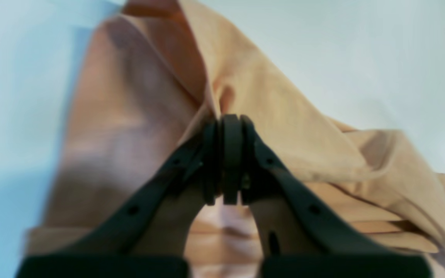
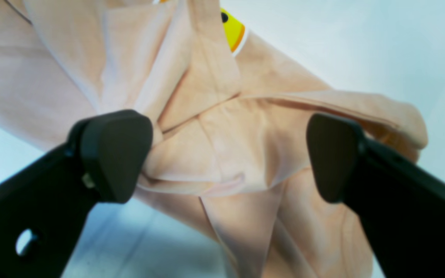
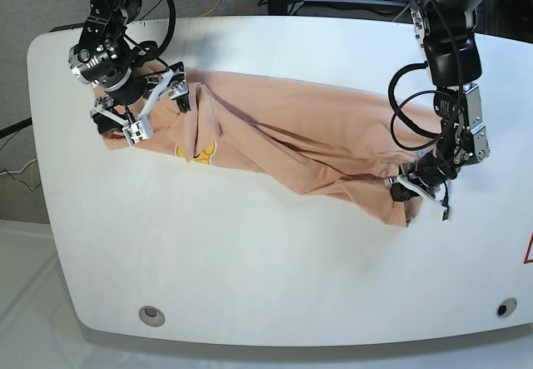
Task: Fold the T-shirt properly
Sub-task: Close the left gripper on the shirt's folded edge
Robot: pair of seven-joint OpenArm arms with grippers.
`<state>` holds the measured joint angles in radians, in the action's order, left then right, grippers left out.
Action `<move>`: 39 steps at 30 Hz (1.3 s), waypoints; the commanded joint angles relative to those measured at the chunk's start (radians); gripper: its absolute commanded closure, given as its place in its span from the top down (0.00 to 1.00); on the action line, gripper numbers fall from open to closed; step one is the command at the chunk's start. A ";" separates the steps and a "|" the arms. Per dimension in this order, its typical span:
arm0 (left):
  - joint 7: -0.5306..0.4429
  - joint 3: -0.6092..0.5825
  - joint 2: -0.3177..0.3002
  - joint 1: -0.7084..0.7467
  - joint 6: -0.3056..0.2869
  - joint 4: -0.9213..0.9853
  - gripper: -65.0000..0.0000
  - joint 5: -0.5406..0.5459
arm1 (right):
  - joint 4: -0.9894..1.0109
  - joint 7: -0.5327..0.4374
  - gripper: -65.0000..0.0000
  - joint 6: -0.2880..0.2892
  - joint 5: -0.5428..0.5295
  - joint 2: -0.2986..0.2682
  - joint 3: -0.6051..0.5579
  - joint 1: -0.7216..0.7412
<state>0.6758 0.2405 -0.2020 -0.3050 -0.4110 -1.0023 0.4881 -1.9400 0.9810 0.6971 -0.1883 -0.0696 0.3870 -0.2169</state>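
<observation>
The peach T-shirt (image 3: 283,140) lies crumpled and stretched across the white table, its yellow print (image 3: 196,151) showing near the left end. My left gripper (image 3: 410,192), on the base view's right, is shut on a fold of the T-shirt (image 1: 269,116) at its lower right end; the black fingertips (image 1: 230,154) press together on the cloth. My right gripper (image 3: 148,107), on the base view's left, stands open over the bunched left end of the T-shirt (image 2: 222,146), cloth lying between its pads (image 2: 114,154) without being pinched. The yellow print (image 2: 233,31) shows just beyond it.
The white table (image 3: 266,261) spreads wide in front of the shirt. Black cables (image 3: 408,102) hang along the arm on the right. Two round holes sit near the table's front corners, one at the left (image 3: 151,314).
</observation>
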 commanded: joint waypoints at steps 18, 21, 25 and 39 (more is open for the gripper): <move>0.052 0.003 -0.037 -0.020 -0.007 -0.186 0.02 0.013 | -0.016 -0.017 1.00 0.001 -0.015 -0.005 0.003 0.007; 0.052 0.003 -0.038 -0.018 -0.007 -0.186 0.02 0.011 | -0.016 -0.017 1.00 0.001 -0.015 -0.005 0.003 0.007; 0.054 0.003 -0.046 -0.010 -0.007 -0.186 0.02 0.011 | -0.016 -0.017 1.00 0.001 -0.015 -0.005 0.003 0.007; 0.051 -0.002 -0.075 0.003 -0.004 -0.178 0.04 0.010 | -0.016 -0.017 1.00 0.001 -0.018 -0.005 0.003 0.007</move>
<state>0.7467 0.2363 -0.2649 -0.2756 -0.4110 -1.1660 0.4805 -1.9400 0.9806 0.6971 -0.1886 -0.0666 0.3870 -0.2173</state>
